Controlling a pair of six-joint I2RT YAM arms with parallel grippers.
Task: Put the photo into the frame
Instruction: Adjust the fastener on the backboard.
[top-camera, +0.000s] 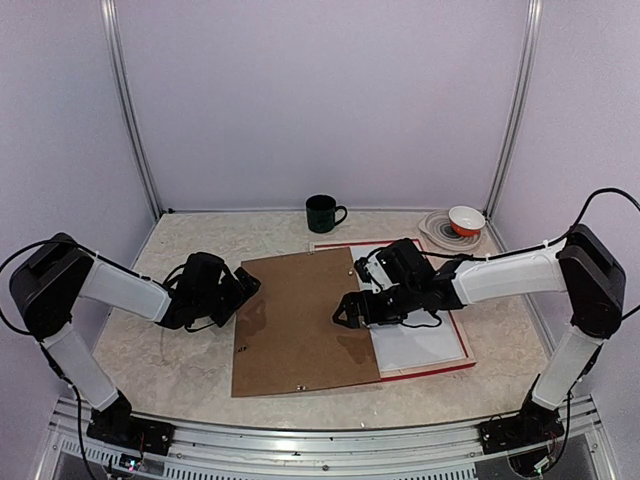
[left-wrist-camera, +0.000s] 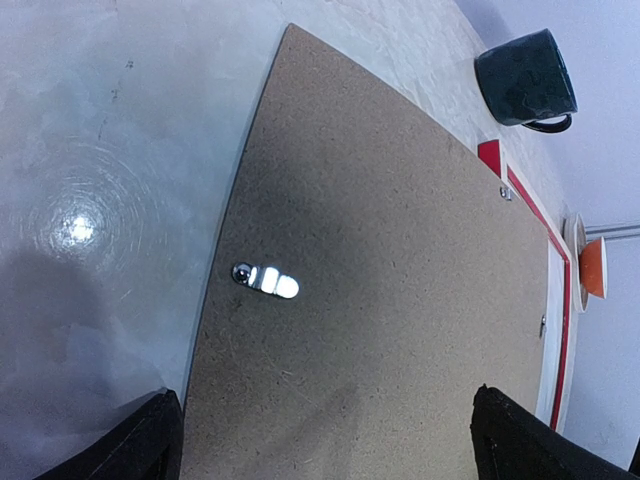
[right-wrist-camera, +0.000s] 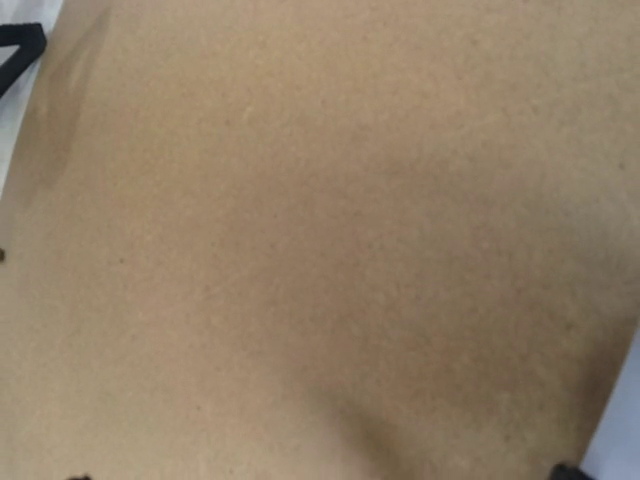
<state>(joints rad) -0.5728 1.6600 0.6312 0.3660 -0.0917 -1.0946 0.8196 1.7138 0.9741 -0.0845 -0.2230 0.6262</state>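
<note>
left gripper: jaws wide, empty, beside backing board | right gripper: jaws wide, empty, over board | frame: left part hidden under board | white sheet inside: unidentifiable

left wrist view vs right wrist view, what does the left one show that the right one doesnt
Only the left wrist view: the dark mug, the orange bowl, the red edge of the frame, bare table, a shiny metal clip and the open left gripper. Only the right wrist view: thin white slivers at its edges, too little to identify. Both: the brown backing board, which nearly fills the right wrist view.
</note>
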